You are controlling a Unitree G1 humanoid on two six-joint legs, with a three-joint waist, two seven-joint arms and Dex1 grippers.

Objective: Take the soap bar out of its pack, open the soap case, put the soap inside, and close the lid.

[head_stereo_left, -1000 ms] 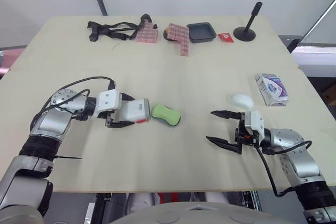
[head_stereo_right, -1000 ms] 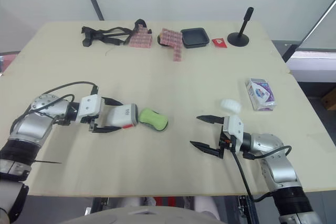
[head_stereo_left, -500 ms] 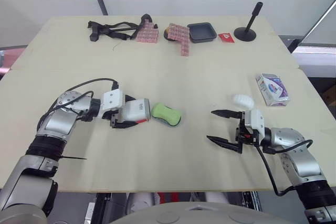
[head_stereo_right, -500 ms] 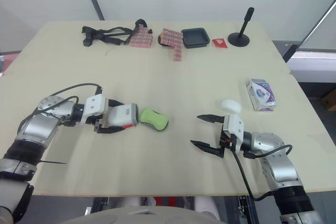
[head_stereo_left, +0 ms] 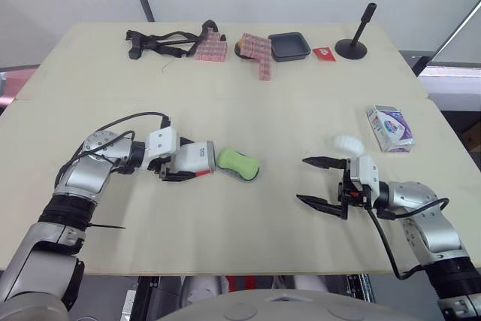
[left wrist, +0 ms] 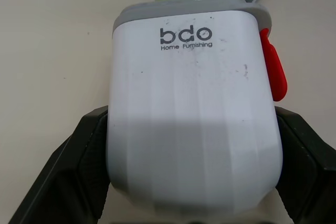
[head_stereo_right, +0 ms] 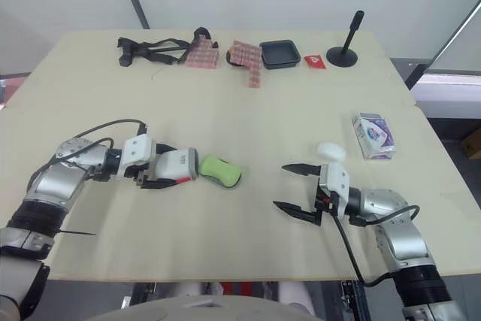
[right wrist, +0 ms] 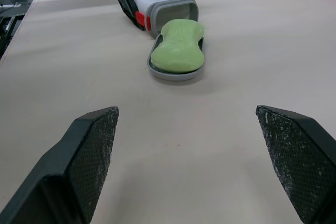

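The white case shell [head_stereo_left: 197,158], clamped in the left hand [head_stereo_left: 180,165], is already off the green-topped tray [head_stereo_left: 238,164], the spread right hand [head_stereo_left: 301,180] being readied near the soap bar [head_stereo_left: 346,143] lying on the desk [head_stereo_left: 225,95].

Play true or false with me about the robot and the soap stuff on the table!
1. The left end effector grips the white soap case. True.
2. The green soap is shut inside the case. False: it lies on a grey tray at the case's open end.
3. The right end effector is open and holds nothing. True.
4. The soap pack lies beside the left arm. False: it lies on the robot's right side, beyond the right end effector.
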